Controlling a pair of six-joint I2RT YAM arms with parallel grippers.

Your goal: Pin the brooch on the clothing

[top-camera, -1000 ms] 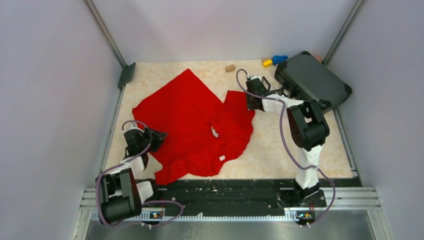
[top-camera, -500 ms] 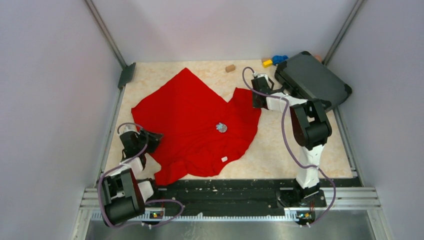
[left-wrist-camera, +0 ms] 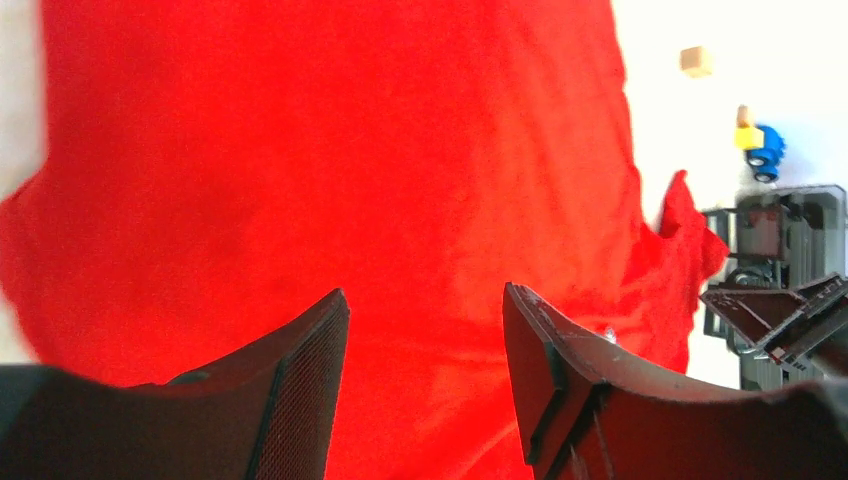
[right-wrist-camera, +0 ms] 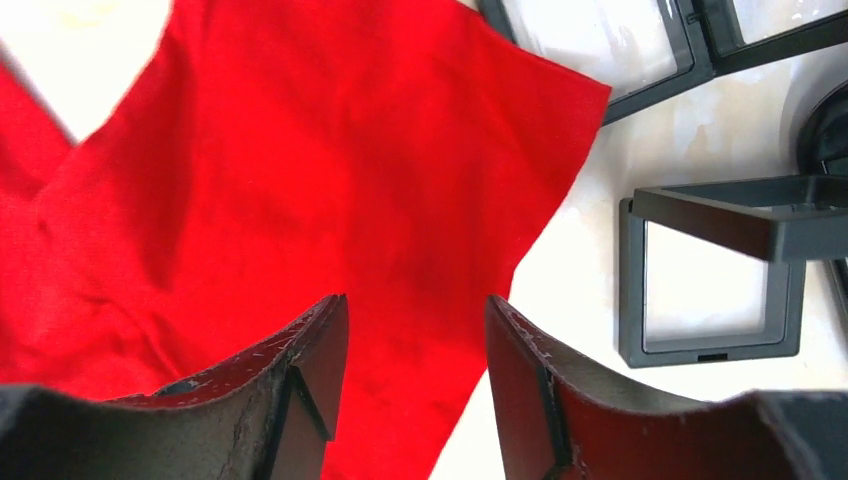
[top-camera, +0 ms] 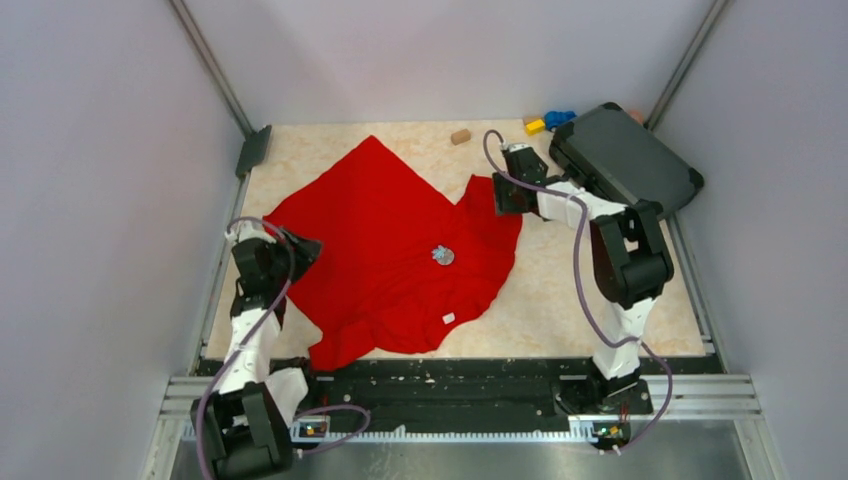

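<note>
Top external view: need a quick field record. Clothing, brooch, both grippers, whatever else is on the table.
clothing: red, spread on the table, creased toward the near edge; white tag showing
brooch: small silvery piece lying on the clothing near its middle; can't tell if pinned
left gripper: open, at the clothing's left edge, holding nothing
right gripper: open, over the clothing's far right corner, holding nothing
other: dark case far right; tan block, yellow block, blue piece along the far edge

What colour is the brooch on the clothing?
The brooch is silvery grey, clearest in the top external view.
</note>
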